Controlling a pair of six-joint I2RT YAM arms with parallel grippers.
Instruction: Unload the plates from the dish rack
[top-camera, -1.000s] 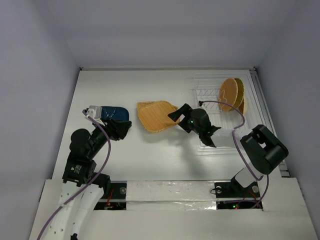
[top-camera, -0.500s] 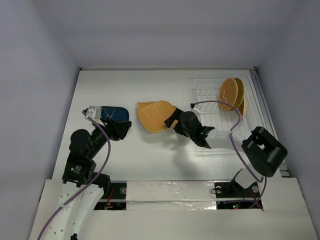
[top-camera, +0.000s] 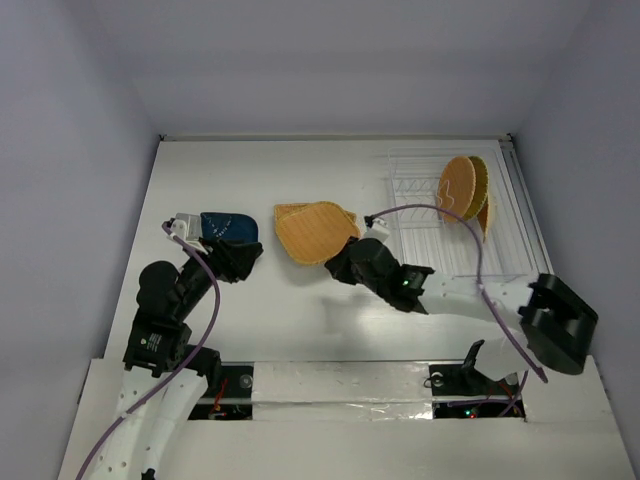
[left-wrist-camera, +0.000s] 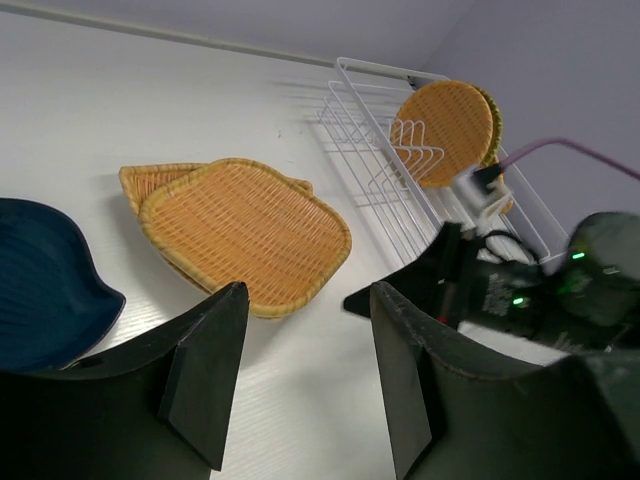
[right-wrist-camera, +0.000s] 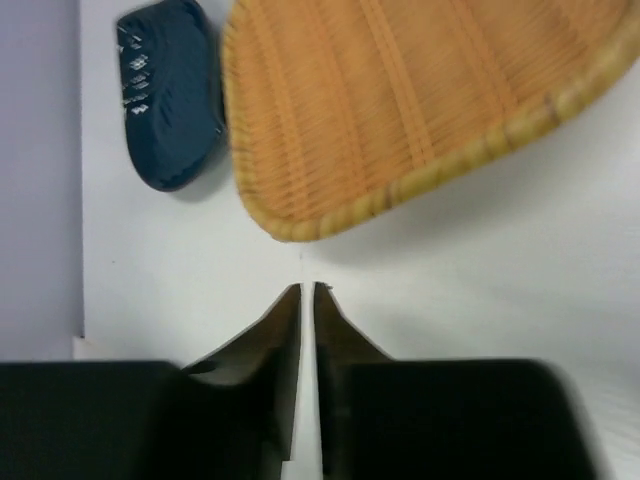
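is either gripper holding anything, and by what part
Nothing is held. The right gripper is shut and empty, short of the plate; the left gripper is open, empty.

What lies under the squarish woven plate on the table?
A second orange-tan plate lies under the squarish plate. Only two corners and some rim stick out. The rest is covered, so its outline cannot be told.

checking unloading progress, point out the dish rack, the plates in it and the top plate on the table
dish rack (top-camera: 410, 185): top view, bare wires at its left end
plates in the rack (top-camera: 456, 187): top view, front plate's face
top plate (left-wrist-camera: 245, 228): left wrist view, its middle
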